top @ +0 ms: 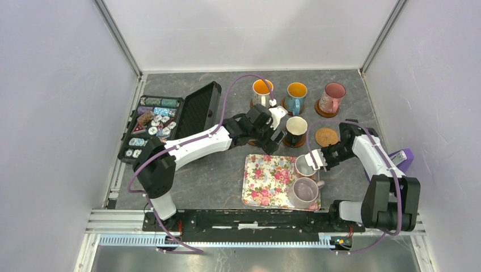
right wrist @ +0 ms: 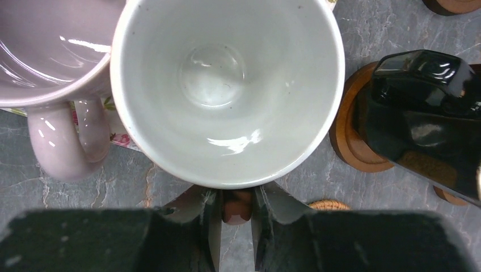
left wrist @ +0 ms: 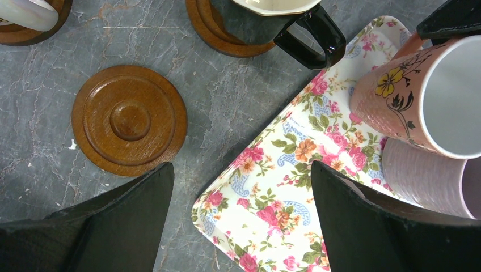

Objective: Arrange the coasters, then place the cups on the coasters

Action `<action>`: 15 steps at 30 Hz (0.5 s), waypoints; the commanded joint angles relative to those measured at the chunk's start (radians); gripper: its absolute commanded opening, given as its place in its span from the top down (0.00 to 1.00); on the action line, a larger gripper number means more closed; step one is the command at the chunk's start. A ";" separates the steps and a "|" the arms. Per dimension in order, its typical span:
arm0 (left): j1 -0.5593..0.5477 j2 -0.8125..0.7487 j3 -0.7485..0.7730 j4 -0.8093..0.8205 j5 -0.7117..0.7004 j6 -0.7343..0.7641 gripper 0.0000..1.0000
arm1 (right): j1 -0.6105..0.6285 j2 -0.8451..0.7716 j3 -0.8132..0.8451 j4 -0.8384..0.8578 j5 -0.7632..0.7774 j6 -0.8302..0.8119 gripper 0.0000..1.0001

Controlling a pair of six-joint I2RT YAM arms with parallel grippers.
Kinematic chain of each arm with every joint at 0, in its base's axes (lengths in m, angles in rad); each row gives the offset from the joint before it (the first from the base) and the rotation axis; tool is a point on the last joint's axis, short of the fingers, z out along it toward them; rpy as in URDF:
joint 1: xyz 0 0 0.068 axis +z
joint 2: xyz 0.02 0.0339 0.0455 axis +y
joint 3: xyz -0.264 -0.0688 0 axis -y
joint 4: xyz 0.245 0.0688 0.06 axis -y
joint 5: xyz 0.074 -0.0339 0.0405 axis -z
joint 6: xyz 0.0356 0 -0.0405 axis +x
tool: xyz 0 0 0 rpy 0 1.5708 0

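Three cups stand on brown coasters at the back: a white orange-lined one (top: 262, 90), a blue one (top: 295, 97) and a pink one (top: 332, 97). The black cup (top: 295, 130) sits on its own coaster (right wrist: 346, 141). Beside it lies a bare tan cork coaster (top: 326, 136). An empty brown coaster (left wrist: 129, 119) lies under my left arm. My right gripper (right wrist: 236, 199) is shut on the handle of the white-pink cup (right wrist: 227, 85) at the tray's far right corner. The lilac cup (top: 305, 191) stands next to it. My left gripper (left wrist: 241, 215) hangs open over the floral tray's corner (left wrist: 266, 192).
The floral tray (top: 266, 180) lies at the front middle of the table. An open black case of poker chips (top: 154, 122) sits at the left, its lid (top: 198, 109) raised. Light walls close in the table on three sides.
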 commanded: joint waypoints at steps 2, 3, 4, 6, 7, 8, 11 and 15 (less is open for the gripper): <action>0.007 -0.027 0.027 0.021 0.008 0.015 0.04 | -0.011 -0.076 0.029 -0.042 -0.041 -0.185 1.00; 0.007 -0.027 0.030 0.022 0.010 0.017 0.04 | -0.015 -0.082 0.034 -0.037 -0.044 -0.157 1.00; 0.007 -0.029 0.032 0.023 0.009 0.017 0.04 | -0.021 -0.084 0.041 -0.034 -0.050 -0.136 1.00; 0.008 -0.030 0.031 0.030 0.009 0.017 0.04 | -0.046 -0.084 0.061 -0.036 -0.069 -0.096 1.00; 0.010 -0.032 0.031 0.032 0.010 0.018 0.04 | -0.062 -0.083 0.072 -0.039 -0.080 -0.078 1.00; 0.011 -0.033 0.030 0.036 0.012 0.018 0.04 | -0.079 -0.081 0.081 -0.042 -0.088 -0.062 1.00; 0.012 -0.029 0.023 0.053 0.011 0.027 0.03 | -0.126 -0.080 0.102 -0.050 -0.103 -0.024 1.00; 0.011 0.000 0.046 0.056 -0.033 0.025 0.05 | -0.196 -0.090 0.113 -0.056 -0.103 0.046 1.00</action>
